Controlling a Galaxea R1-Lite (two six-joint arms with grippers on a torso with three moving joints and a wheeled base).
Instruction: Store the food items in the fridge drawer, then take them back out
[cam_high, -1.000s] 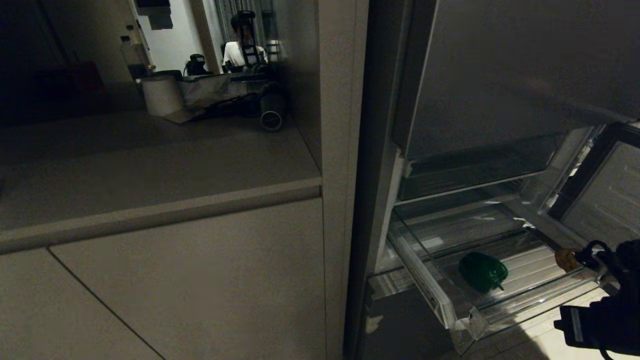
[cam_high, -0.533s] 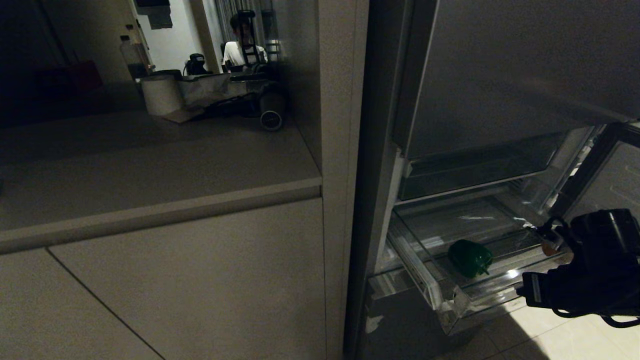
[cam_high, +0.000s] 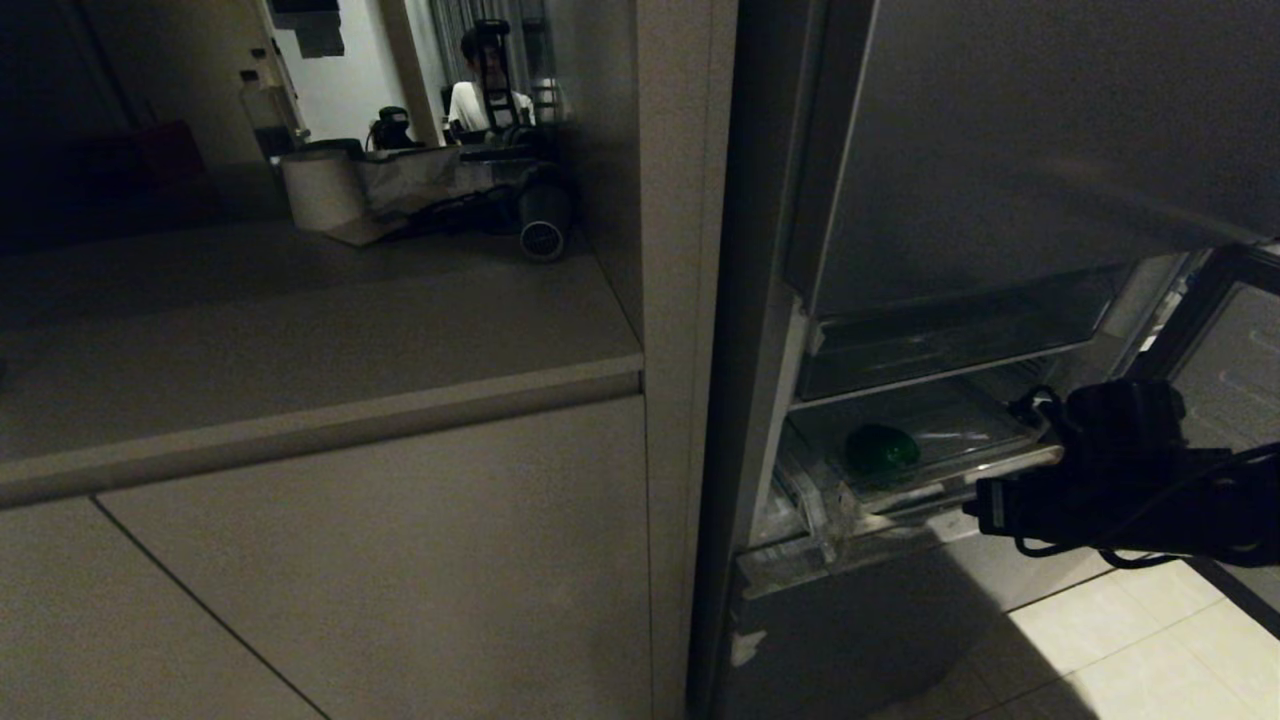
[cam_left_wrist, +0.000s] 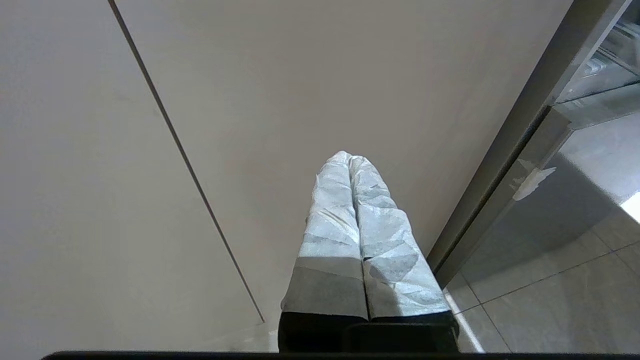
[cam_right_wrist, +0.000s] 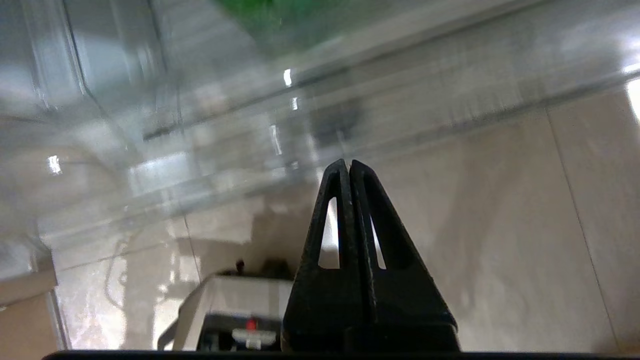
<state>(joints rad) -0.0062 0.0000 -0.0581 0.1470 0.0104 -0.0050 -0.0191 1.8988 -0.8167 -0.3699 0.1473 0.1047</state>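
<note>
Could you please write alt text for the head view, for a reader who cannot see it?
The right gripper, shut, is at the front edge of the clear fridge drawer, which is nearly pushed in with a green pepper inside. A pale counter and cabinet fronts fill the left; a person sits far behind.

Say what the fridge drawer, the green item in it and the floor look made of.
Drawer: clear hard plastic, glossy; the green item shows through it and it catches highlights.
Green item: smooth and shiny, pepper-like; real or plastic, cannot tell.
Floor: pale glazed tile, going by grout lines and sheen.
</note>
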